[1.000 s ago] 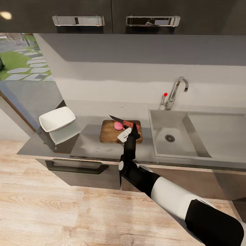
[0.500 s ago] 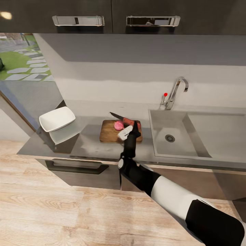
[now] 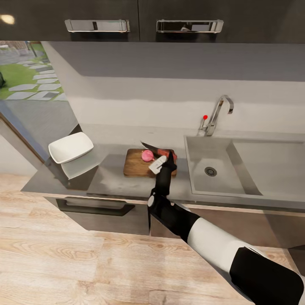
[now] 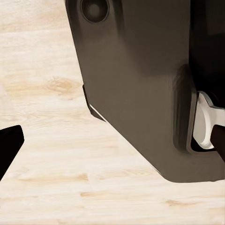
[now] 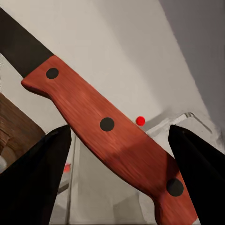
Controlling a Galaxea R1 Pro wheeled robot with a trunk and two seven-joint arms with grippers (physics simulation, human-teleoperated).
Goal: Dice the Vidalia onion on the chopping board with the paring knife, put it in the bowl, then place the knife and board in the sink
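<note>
The dark brown chopping board [image 3: 137, 166] lies on the grey countertop [image 3: 110, 180] left of the sink [image 3: 199, 178]. A pink onion [image 3: 147, 155] rests on the board's far half, whole as far as I can tell. My right gripper [image 3: 166, 157] is shut on the red-brown handle [image 5: 108, 124] of the paring knife, whose dark blade [image 3: 148, 146] slants just behind and above the onion. The gripper's dark fingers [image 5: 42, 178] flank the handle. The white bowl [image 3: 70, 147] sits at the counter's left end. My left gripper [image 4: 115, 143] hangs low by the robot's dark body, its fingertips far apart.
A chrome tap [image 3: 219, 111] with a red knob [image 3: 205, 117] stands behind the sink basin, whose drain [image 3: 210, 171] is bare. Glossy black upper cabinets [image 3: 144, 21] hang overhead. A drawer handle [image 3: 95, 207] runs below the counter edge. Pale wood floor [image 3: 63, 262] lies in front.
My right gripper and the knife have shifted slightly right and farther back over the board; the blade tip has drawn closer to the onion. The onion, board and bowl have stayed put.
</note>
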